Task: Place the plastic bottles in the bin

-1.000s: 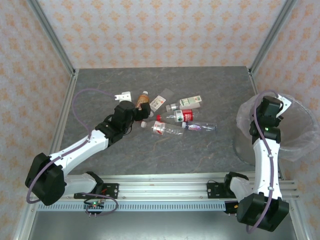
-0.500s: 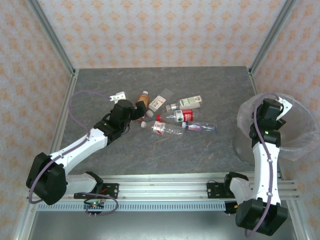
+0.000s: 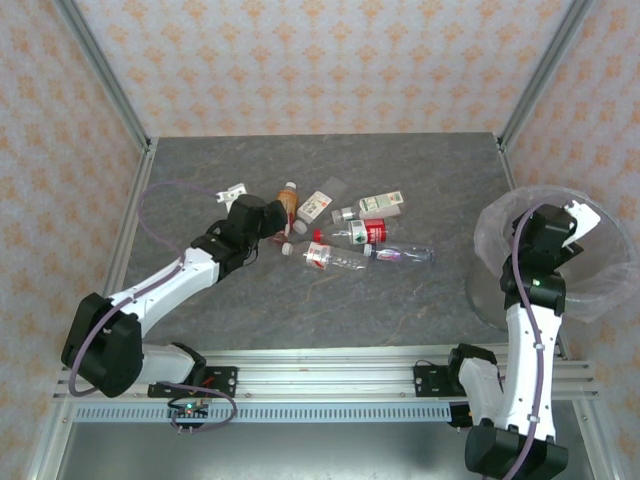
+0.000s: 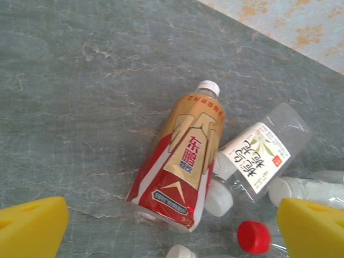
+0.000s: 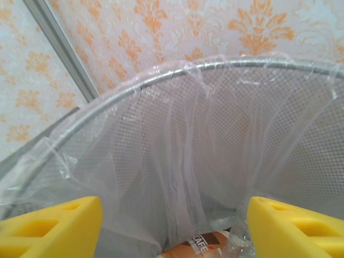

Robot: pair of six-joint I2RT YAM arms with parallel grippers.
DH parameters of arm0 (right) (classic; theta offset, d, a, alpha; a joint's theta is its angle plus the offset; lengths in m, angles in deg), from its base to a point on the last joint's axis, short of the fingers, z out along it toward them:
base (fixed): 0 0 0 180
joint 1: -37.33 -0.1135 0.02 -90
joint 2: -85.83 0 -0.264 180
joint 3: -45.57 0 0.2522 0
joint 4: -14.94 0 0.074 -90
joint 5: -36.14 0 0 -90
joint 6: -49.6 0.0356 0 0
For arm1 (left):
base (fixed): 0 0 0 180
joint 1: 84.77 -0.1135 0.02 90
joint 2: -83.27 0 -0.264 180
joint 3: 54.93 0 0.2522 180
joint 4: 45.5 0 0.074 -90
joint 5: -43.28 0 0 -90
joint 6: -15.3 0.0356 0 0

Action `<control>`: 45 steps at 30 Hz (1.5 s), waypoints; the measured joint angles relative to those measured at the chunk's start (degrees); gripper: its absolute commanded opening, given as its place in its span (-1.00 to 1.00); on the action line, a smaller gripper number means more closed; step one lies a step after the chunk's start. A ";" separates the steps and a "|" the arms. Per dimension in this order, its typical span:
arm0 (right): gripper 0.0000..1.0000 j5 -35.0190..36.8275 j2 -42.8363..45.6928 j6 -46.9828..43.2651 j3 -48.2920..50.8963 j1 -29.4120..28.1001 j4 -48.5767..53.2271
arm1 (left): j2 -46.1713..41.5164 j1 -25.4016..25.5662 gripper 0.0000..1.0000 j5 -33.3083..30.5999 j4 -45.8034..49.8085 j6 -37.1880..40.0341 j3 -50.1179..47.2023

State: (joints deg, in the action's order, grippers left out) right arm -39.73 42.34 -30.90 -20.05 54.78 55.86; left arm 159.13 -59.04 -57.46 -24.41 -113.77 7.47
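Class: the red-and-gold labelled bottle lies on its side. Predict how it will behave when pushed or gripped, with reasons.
The red-and-gold bottle lies on its round side, so a sideways nudge would probably roll it. Its glossy label looks smooth, so a loose grip may slip. The white-labelled bottle lies close beside it, so a push would likely shift that too.

The flat stone-look table top [image 3: 330, 295] is dark grey with thin pale veins. The cream wallpaper [image 3: 300, 60] on the far wall repeats an orange flower ornament. On the left, the plastic bottle with the gold and red label [image 4: 185, 161] has a white cap and red characters on the gold. Just right of it, the clear plastic bottle with the white label [image 4: 257, 157] shows olive and red print. Nearer lies a small round red cap [image 4: 252, 237]. The foam pads [image 4: 32, 226] of the left gripper [image 4: 172, 228] are bright yellow. On the right, the round wire-mesh bin [image 5: 242, 123] is silver-grey under a milky clear bag, with a brown label [image 5: 201, 246] inside.
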 measured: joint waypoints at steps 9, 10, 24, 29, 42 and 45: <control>0.65 -2.03 2.69 3.34 -1.53 0.00 0.02 | 6.10 -1.77 1.00 2.43 5.18 -0.13 5.44; 0.66 -2.64 3.04 3.56 -1.53 0.00 0.00 | 6.78 -1.92 1.00 2.91 5.60 -0.11 5.81; 0.99 -16.02 4.76 7.69 -5.05 -2.54 -0.20 | 15.45 -2.54 1.00 7.37 11.74 7.65 13.27; 0.99 -21.11 3.69 8.15 -6.32 -7.13 -0.20 | 17.92 -2.84 1.00 8.70 14.80 12.72 15.76; 0.98 -18.45 -6.47 6.78 -9.14 -27.78 -0.92 | 28.61 -5.49 0.87 16.39 23.47 25.90 26.43; 0.99 -16.65 -8.46 6.78 -9.11 -30.60 -2.29 | 30.34 -5.49 0.85 16.33 24.52 27.04 27.39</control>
State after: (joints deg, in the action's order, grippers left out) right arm -56.38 33.88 -24.12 -29.17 24.18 53.57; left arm 189.46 -64.52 -41.13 0.11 -86.73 34.86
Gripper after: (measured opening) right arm 0.993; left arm 0.930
